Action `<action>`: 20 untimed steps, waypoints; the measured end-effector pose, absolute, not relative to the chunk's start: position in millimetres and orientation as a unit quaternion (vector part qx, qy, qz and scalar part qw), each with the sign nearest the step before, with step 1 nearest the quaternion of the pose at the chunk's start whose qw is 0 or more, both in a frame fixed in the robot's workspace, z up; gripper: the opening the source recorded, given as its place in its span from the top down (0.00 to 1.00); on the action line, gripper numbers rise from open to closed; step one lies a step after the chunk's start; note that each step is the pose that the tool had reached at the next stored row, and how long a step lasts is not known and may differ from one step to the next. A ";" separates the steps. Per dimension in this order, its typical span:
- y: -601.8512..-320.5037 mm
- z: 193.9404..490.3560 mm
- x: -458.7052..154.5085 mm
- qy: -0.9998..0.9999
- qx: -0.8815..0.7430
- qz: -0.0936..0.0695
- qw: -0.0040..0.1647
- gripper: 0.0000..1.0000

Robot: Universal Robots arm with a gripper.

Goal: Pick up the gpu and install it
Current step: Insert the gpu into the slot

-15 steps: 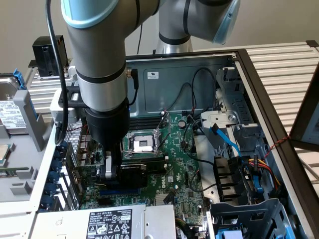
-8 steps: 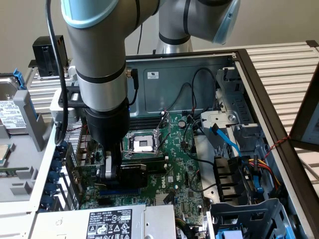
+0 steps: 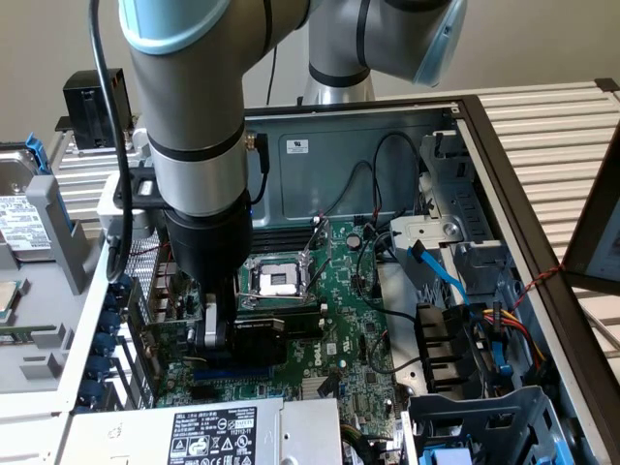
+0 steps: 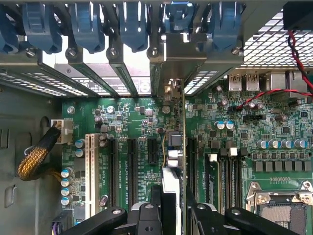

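The claw (image 3: 215, 334) is closed on the gpu (image 3: 260, 326), a finger on each face of the card. It holds the card on edge, low in the open computer case (image 3: 368, 145), in the lower left of the exterior view. The black shroud with white lettering faces the exterior camera. The card hangs close over the green motherboard (image 3: 339, 300), just below the bare CPU socket (image 3: 276, 279) in the picture. Whether its lower edge has entered a slot cannot be told.

In the wrist view the claw (image 4: 173, 215) shows its two black fingers (image 4: 146, 220) on either side of the gpu (image 4: 173, 147). The card is seen edge-on, running in line with the black expansion slots (image 4: 132, 166) on the motherboard (image 4: 244, 132). Its end points toward the rear slot openings and their row of blue retention clips (image 4: 132, 24).

A grey power supply (image 3: 213, 431) sits at the bottom of the exterior view. A blue data cable (image 3: 441, 271) runs by the drive bays at the exterior view's right.
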State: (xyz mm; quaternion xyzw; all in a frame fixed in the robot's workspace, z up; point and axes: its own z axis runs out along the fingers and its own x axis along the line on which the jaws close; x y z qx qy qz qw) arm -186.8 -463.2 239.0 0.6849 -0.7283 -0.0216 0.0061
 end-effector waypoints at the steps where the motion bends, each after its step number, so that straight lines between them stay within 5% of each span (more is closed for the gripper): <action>1: -463.1 238.9 -186.8 -0.728 0.685 -0.022 0.006 0.72; 20: -463.1 238.4 -186.9 -0.726 0.687 -0.022 0.006 0.72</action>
